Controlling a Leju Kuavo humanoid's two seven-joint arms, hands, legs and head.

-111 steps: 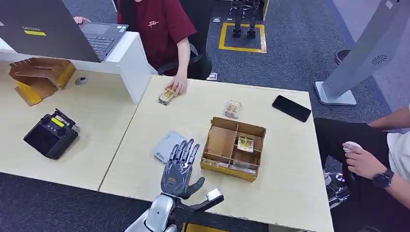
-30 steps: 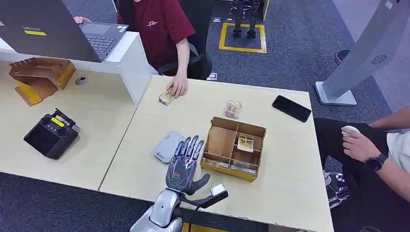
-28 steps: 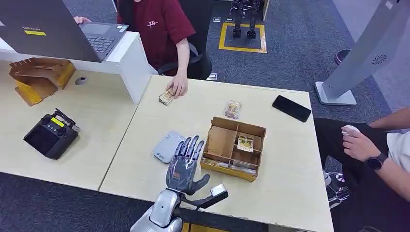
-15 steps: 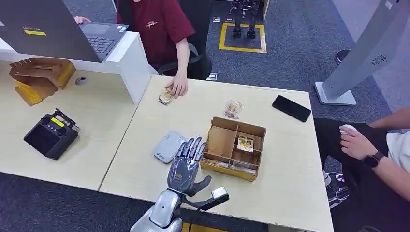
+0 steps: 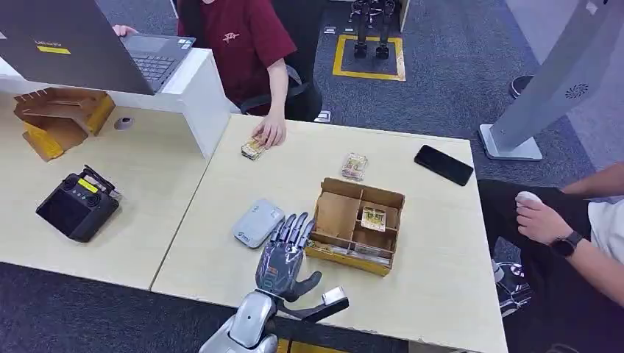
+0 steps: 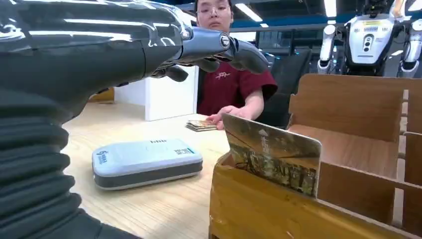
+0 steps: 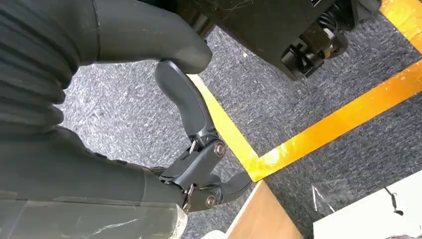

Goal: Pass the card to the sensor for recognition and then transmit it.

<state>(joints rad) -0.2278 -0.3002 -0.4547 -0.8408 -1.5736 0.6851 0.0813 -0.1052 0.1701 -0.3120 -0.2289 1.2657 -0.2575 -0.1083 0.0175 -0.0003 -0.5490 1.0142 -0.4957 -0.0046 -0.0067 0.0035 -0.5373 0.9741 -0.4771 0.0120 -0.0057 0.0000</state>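
Pale wooden worktop (image 5: 243, 184) carries a grey sensor (image 5: 257, 222) just beside a divided cardboard box (image 5: 358, 225); the left hand (image 5: 285, 254), empty with fingers spread, hovers between them, near a card (image 6: 271, 153) upright in the box's front slot; right hand (image 7: 199, 149) hangs empty over carpet

Left hand (image 5: 285, 252) now nearer wooden box (image 5: 357, 225).
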